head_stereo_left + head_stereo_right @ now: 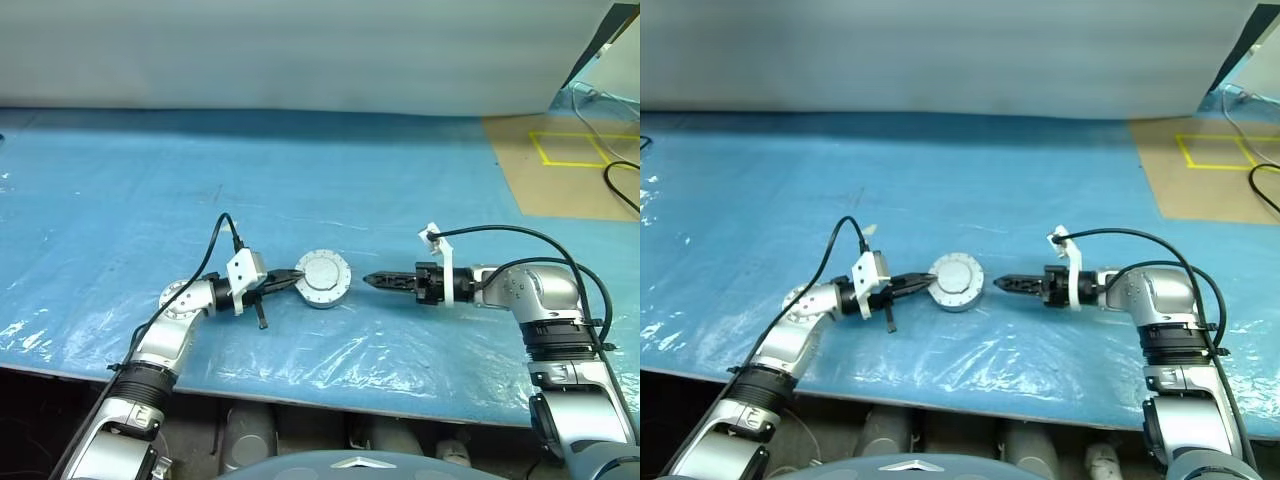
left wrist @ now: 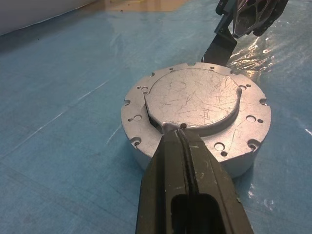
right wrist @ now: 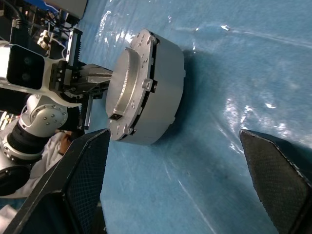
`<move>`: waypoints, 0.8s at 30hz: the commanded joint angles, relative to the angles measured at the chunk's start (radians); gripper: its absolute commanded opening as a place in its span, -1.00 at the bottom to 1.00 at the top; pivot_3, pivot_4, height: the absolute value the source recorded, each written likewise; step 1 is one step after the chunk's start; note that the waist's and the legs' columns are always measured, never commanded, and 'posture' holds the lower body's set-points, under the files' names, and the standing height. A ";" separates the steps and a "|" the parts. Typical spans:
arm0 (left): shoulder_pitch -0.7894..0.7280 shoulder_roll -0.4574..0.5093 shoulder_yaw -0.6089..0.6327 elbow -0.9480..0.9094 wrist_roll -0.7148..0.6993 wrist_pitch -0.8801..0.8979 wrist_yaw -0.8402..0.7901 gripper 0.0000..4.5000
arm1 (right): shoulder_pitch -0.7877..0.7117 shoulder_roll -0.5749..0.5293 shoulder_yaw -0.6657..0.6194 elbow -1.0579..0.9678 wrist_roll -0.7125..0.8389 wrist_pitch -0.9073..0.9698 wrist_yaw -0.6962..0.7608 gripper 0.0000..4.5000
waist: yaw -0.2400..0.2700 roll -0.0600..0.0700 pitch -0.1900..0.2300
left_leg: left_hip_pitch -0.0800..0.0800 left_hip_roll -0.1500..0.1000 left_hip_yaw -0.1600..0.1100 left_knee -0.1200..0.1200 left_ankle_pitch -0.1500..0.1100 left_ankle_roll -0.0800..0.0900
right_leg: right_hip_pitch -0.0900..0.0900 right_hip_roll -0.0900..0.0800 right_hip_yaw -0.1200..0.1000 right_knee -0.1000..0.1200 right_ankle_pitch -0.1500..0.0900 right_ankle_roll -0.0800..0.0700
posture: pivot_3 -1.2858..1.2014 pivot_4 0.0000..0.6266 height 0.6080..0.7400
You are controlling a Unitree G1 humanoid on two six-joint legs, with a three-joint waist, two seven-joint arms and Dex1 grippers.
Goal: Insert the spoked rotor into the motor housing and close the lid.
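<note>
Head views: motor housing [image 1: 323,279] with silver lid [image 1: 323,271] on, sitting on blue-covered counter [image 1: 120,200] between both fingertips.

Left wrist: left gripper [image 2: 181,134] fingers pressed together, tips touching the lid's raised edge.

Right wrist: right gripper [image 3: 175,161] fingers spread wide, housing just beyond them, untouched.

Head cameras look down from afar; both wrist cameras closely face the lidded motor housing [image 2: 195,114] from opposite sides.
</note>
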 commanded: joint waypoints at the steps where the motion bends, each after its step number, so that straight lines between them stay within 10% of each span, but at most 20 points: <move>1: 0.010 0.004 -0.022 -0.006 0.017 0.020 -0.003 -1.00 | -0.020 0.068 -0.007 0.002 0.030 0.021 -0.061 0.99 | 0.000 0.000 0.000 | 0.000 0.000 0.000 0.000 0.000 0.000 | 0.000 0.000 0.000 0.000 0.000 0.000 | 0.03 -0.52 1.00; 15: 0.020 0.003 -0.024 -0.017 0.020 0.022 0.006 -1.00 | 0.005 0.192 -0.003 -0.052 0.070 -0.010 -0.129 0.99 | 0.000 0.000 0.000 | 0.000 0.000 0.000 -0.001 0.000 -0.001 | -0.001 0.000 0.000 0.000 0.000 0.000 | 0.03 -0.52 1.00; 24: 0.006 -0.004 -0.022 0.002 0.019 0.016 0.005 -1.00 | 0.020 0.205 -0.049 -0.097 0.120 0.000 -0.135 -0.10 | 0.000 0.000 0.000 | -0.002 0.000 0.000 -0.001 0.000 -0.001 | -0.003 0.000 0.000 0.000 0.000 0.000 | 0.03 -0.52 1.00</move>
